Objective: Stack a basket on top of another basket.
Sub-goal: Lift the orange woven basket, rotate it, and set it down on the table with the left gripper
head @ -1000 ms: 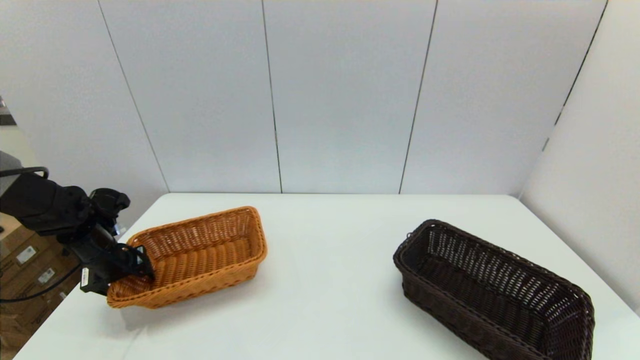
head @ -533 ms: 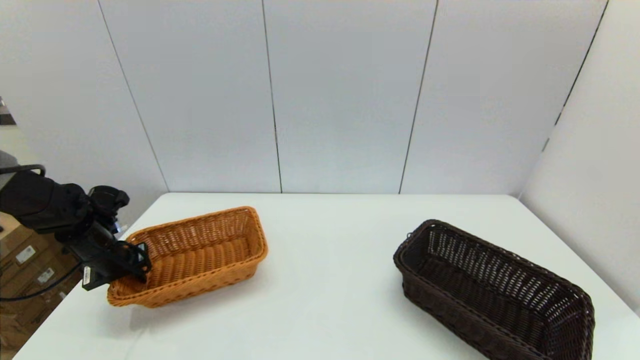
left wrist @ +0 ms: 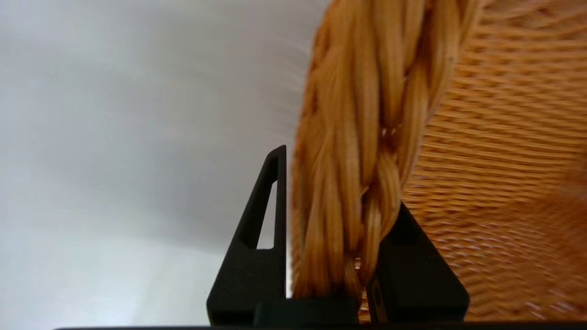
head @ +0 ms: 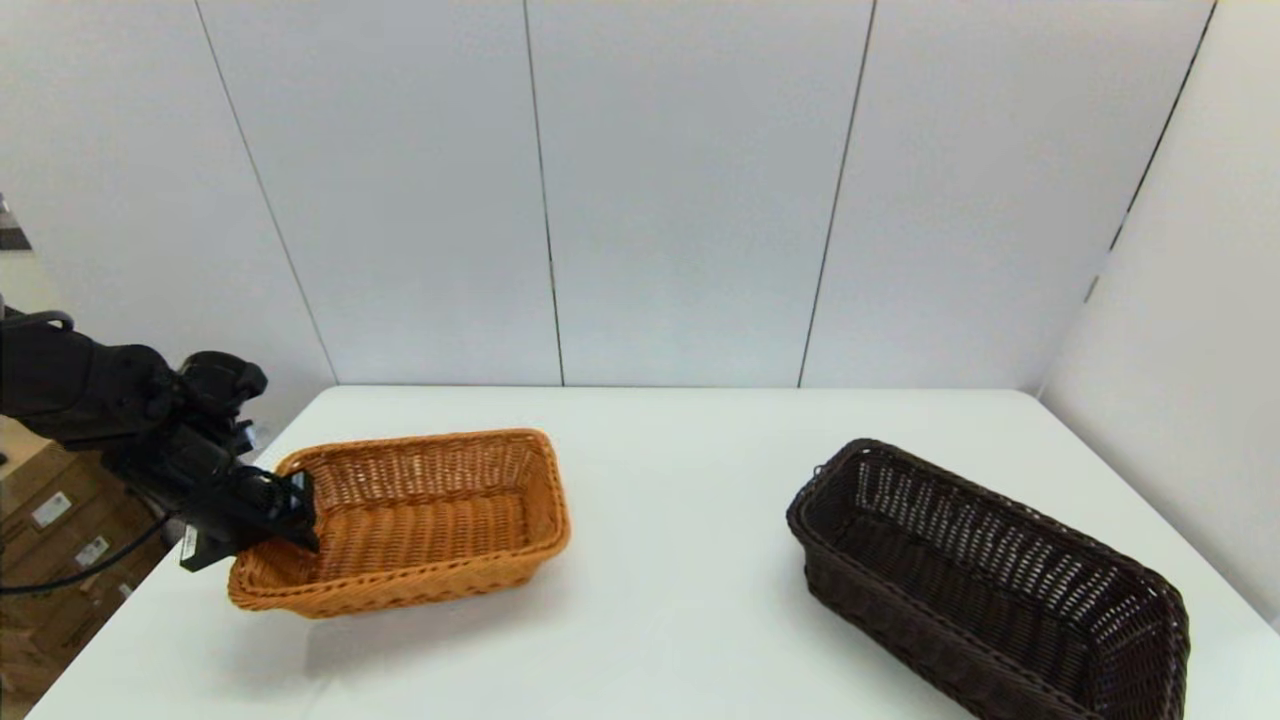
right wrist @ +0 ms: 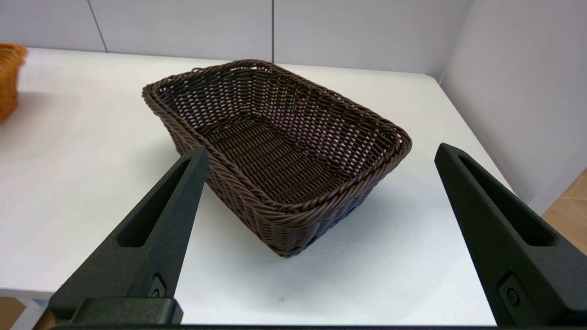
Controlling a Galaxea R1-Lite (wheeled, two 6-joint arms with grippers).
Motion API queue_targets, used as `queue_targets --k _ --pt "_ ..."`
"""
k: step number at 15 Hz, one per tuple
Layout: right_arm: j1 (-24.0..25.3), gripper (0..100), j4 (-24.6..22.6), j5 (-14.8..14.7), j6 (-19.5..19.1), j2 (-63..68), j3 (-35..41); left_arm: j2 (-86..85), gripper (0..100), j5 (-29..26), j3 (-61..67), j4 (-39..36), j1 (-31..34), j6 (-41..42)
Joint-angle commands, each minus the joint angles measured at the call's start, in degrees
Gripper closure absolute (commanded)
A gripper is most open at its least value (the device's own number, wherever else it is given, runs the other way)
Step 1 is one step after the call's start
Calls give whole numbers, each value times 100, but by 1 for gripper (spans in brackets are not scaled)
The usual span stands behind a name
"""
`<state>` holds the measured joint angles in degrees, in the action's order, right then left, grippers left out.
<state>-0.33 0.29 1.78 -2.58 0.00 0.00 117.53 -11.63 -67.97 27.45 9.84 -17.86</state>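
Here my left gripper [head: 300,520] was clamped on the braided left rim of the orange-tan rectangular wicker basket [head: 420,520] — raised off the white table [head: 660,600] at that end. My right gripper [right wrist: 316,165] hung spread wide near the dark brown woven basket [head: 985,570], resting far right.

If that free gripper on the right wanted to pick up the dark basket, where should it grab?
Probably the braided rim of the dark brown basket at its near short end, coming from above. One finger goes inside, one outside. The open right gripper is already facing that end.
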Motion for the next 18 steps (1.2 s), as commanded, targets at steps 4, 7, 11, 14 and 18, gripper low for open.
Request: queue_targets --k 4,7,11,14,18 --pt "-2 0 6 -2 -5 9 0 -187 100 -1008 -84 -56 -1195 -200" --pt "-2 0 -3 7 -5 9 9 -116 100 -1017 -155 -680 -1687 -728" --pt "-2 0 -3 7 -5 9 9 51 100 -1008 -260 -794 -1907 -1018" --pt "-2 0 -3 7 -5 9 9 227 100 -982 -251 -803 -2144 -1343" --pt "-2 0 6 7 -5 9 9 306 100 -964 -234 -979 -2179 -1492"
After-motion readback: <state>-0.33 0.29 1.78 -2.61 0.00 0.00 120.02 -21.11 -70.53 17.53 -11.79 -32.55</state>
